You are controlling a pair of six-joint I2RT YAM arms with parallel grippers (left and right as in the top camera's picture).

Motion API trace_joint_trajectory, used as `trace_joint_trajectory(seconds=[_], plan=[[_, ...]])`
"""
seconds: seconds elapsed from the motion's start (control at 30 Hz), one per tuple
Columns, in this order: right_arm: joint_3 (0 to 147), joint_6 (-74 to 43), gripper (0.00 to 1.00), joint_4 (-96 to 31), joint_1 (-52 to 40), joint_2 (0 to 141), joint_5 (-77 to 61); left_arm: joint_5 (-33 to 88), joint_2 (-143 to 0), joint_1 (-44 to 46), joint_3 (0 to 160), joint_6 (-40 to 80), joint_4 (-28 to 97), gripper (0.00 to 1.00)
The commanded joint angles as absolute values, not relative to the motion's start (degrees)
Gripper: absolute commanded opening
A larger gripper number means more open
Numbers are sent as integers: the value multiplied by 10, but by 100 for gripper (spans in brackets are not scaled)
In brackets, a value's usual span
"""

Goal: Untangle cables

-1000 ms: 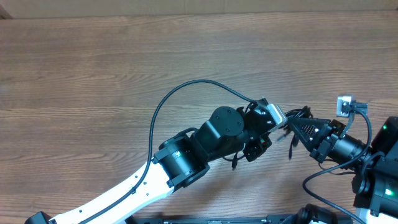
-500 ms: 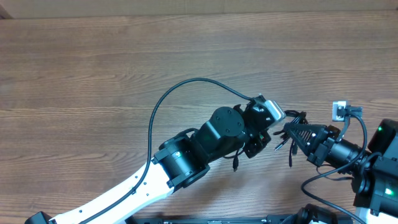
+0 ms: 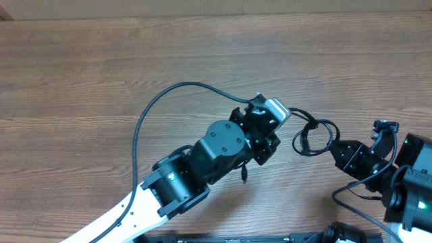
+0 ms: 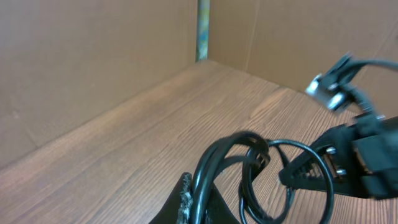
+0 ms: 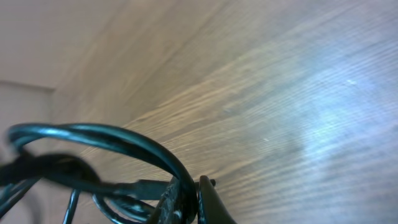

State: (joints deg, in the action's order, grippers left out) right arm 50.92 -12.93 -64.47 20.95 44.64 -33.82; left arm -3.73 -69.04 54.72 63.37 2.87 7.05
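Since each arm has pinched a different strand of the one bunch, the cables are strung between the two grips, which looks meant to draw the loops apart so the tangle can loosen. In the left wrist view, the left fingers sit at the bottom centre of the frame, closed tight on a black strand that rises from them and curls into a loop; they touch nothing else. In the right wrist view, the right fingers are likewise closed at the bottom centre on a strand. A cord arches up and over to the left there, and a small plug end lies just left of the grip. From above, the bunch shows as a couple of overlapping rings right of centre, between the tip of the left arm at mid-frame and the tip of the right arm toward the lower right. The rings look slack rather than taut, so I judge the knot only partly opened, with more spreading needed. The loops do not rest on the desk but hang well over it.
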Motion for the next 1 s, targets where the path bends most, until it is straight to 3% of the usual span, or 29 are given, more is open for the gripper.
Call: trace_joint_trajectory(seconds=[0.0,0.6,0.97], plan=[[518,-152,4,-656,210,483,-253,-66,-645,540,646,37,59,4],[518,-136,4,-662,210,569,-258,-62,-571,540,646,38,67,4],[518,-70,21,-676,210,569,-335,-65,-571,540,646,39,75,4]])
